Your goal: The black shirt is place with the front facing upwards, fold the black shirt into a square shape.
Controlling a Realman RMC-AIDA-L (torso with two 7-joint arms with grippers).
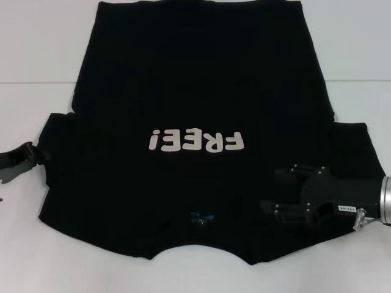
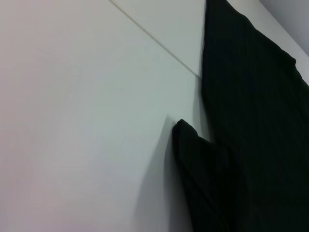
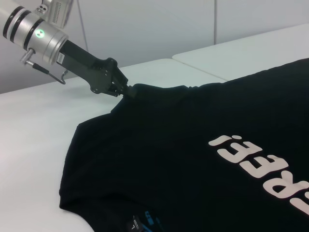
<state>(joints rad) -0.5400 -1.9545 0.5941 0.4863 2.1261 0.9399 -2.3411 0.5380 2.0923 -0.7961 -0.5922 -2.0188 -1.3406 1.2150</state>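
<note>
The black shirt (image 1: pixel 195 91) lies flat on the white table (image 1: pixel 36 49), front up, collar towards me. Its off-white "FREE!" lettering (image 1: pixel 195 141) and small blue neck label (image 1: pixel 200 217) show. My left gripper (image 1: pixel 38 156) is at the tip of the shirt's left sleeve. In the right wrist view the left gripper (image 3: pixel 124 93) is pinched shut on that sleeve's edge, lifting it slightly. My right gripper (image 1: pixel 278 190) hovers open over the shirt's right shoulder, beside the right sleeve (image 1: pixel 357 146). The left wrist view shows the sleeve (image 2: pixel 203 164) and the shirt's side (image 2: pixel 256 96).
A seam line (image 1: pixel 36 83) crosses the table behind the sleeves. Bare white table lies to the left (image 2: pixel 72 121) and right (image 1: pixel 360 55) of the shirt, with a narrow strip in front of the collar.
</note>
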